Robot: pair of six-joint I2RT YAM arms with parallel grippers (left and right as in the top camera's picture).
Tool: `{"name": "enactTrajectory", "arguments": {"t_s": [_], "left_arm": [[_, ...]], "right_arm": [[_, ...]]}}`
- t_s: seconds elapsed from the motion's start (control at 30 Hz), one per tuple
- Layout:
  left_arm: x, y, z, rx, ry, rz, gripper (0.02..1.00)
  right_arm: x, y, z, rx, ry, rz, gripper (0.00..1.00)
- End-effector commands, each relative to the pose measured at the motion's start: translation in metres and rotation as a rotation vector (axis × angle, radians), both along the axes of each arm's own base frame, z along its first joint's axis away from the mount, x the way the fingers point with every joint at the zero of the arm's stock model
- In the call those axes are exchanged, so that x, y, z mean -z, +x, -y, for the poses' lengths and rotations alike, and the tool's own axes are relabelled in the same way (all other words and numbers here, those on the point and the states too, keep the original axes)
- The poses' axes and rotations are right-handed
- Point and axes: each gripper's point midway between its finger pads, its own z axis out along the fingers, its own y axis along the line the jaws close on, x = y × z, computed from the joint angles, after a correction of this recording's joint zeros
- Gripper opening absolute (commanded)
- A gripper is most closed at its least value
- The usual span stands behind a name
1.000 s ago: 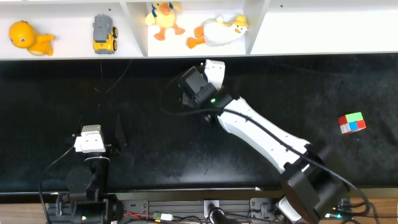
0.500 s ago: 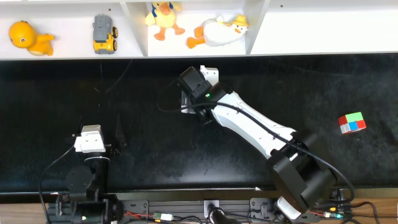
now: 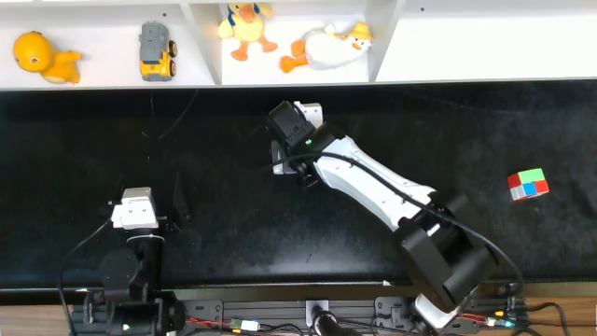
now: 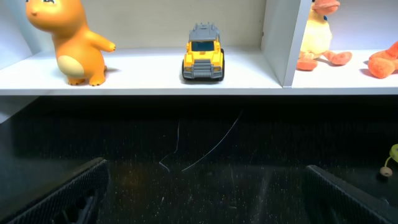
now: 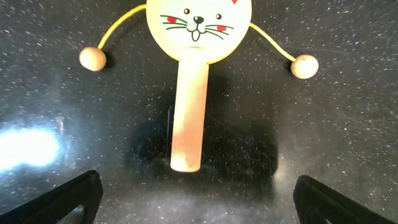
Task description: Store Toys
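A cat-faced wooden rattle drum (image 5: 198,25) lies flat on the black table, its handle (image 5: 189,112) pointing toward my right gripper (image 5: 199,205) and a bead on a string at each side. That gripper hangs open just above the handle's end, one finger on each side, touching nothing. In the top view the right gripper (image 3: 283,154) is reached across to the table's middle, near the shelf. My left gripper (image 4: 202,199) is open and holds nothing, raised well above the table at the front left (image 3: 140,205), facing the shelf.
The white shelf (image 3: 298,75) along the back holds an orange figure (image 3: 45,56), a yellow truck (image 3: 157,51), a yellow duck plush (image 3: 246,28) and a white duck plush (image 3: 326,47). The shelf's right compartment is bare. A colour cube (image 3: 528,184) sits at the table's right.
My right arm has swung a little to the left and toward the front, bringing its gripper lower over the rattle. The left arm has not moved.
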Motion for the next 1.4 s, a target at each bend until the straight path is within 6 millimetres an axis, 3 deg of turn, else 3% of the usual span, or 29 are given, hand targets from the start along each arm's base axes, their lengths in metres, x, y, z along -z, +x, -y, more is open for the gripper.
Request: {"name": "enactTrajectory", "arguments": {"t_s": [0.03,0.27,0.6,0.7,0.73,0.77,0.8,0.9,0.93,1.1,1.2,1.4], "left_arm": [[0.0,0.0,0.0,-0.001,0.02,0.006,0.998],[0.0,0.0,0.0,-0.001,0.02,0.006,0.996],[0.0,0.0,0.0,-0.001,0.02,0.007,0.998],[0.0,0.0,0.0,-0.001,0.02,0.006,0.998],[0.0,0.0,0.0,-0.001,0.02,0.006,0.998],[0.0,0.0,0.0,-0.001,0.02,0.006,0.998],[0.0,0.0,0.0,-0.001,0.02,0.006,0.998],[0.0,0.0,0.0,-0.001,0.02,0.006,0.998],[0.0,0.0,0.0,-0.001,0.02,0.006,0.996],[0.0,0.0,0.0,-0.001,0.02,0.006,0.998],[0.0,0.0,0.0,-0.001,0.02,0.006,0.996],[0.0,0.0,0.0,-0.001,0.02,0.006,0.998]], "right_arm": [[0.002,0.011,-0.003,-0.006,-0.001,0.014,0.998],[0.002,0.024,-0.006,-0.014,0.018,0.054,0.996],[0.025,0.029,-0.008,-0.011,0.005,0.036,0.991],[0.026,0.029,-0.008,-0.011,0.003,0.035,0.807],[0.026,0.029,-0.008,-0.011,0.003,0.035,0.505],[0.026,0.029,-0.008,-0.011,0.004,0.035,0.347],[0.026,0.029,-0.008,-0.01,0.004,0.035,0.264],[0.026,0.029,-0.008,-0.011,0.003,0.035,0.167],[0.026,0.028,-0.009,-0.011,0.007,0.033,0.066],[0.021,0.028,-0.01,-0.013,0.019,0.036,0.045],[0.007,0.026,-0.008,-0.013,0.025,0.048,0.042],[-0.023,0.013,0.025,0.016,-0.072,0.059,0.042]]}}
